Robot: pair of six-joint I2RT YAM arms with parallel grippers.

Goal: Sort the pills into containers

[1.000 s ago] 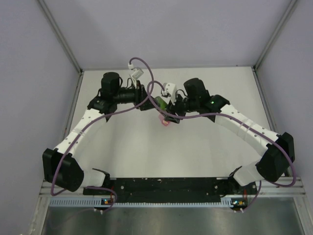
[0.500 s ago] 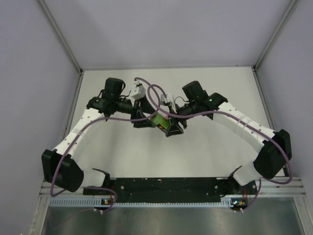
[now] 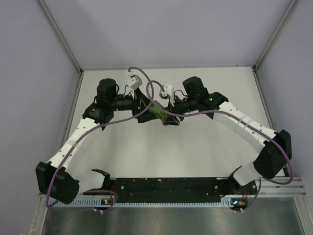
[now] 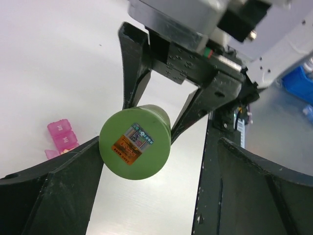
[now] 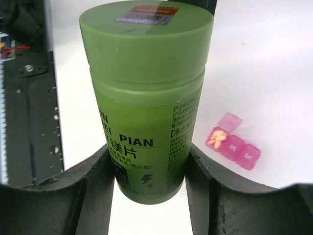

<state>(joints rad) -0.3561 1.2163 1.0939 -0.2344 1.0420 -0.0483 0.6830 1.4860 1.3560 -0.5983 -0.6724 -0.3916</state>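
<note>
1. Pale lavender walls enclose a white table [image 3: 205,147], smooth and matte, with metal framing running up the corners.
2. Above the table's middle, the green bottle [image 5: 146,98] is clamped by its body in the right end effector [image 5: 149,166], its capped end pointing toward the left arm.
3. The left end effector [image 4: 159,147] stands spread wide around the cap [image 4: 135,142], with a clear gap on one side.
4. The bottle looks like rigid, smooth plastic, probably light and a little slippery. The cap's rim is the place to take hold for unscrewing.
5. The pink pill box [image 5: 232,142] sits on the table below, one compartment open with pale pills [image 5: 215,138] inside. It seems light and easily nudged.
</note>
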